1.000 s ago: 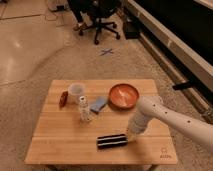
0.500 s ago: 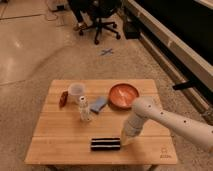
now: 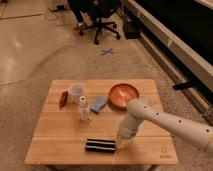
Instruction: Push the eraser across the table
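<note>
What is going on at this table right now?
A robot arm reaches down from the right, its gripper with fingers shut at the right end of the eraser, near the front edge of the table. A cup, a bottle, a blue block and an orange bowl sit behind.

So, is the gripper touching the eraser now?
Touching: the camera view shows the gripper pressed against the right end of the eraser, with no gap.
</note>
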Robot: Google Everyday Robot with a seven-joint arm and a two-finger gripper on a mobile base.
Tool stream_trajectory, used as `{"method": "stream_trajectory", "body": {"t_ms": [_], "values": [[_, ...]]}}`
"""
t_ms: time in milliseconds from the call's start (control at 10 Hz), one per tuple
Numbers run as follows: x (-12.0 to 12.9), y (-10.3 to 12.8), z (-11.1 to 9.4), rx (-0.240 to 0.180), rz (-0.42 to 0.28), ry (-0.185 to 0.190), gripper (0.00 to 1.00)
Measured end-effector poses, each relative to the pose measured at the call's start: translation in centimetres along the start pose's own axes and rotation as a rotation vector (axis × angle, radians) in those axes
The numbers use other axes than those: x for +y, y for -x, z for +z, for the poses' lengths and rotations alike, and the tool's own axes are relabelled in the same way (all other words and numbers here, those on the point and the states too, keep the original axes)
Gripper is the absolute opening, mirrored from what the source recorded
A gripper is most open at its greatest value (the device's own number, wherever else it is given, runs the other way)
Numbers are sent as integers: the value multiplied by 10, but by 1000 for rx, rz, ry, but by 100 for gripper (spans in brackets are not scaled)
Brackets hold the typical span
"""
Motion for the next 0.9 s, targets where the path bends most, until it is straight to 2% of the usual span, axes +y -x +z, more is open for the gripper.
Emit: {"method": "stream_trajectory", "body": {"t_ms": [600, 900], "values": [[-7, 33, 11, -35, -73, 27, 0], [-10, 49, 24, -49, -124, 36, 0]]}}
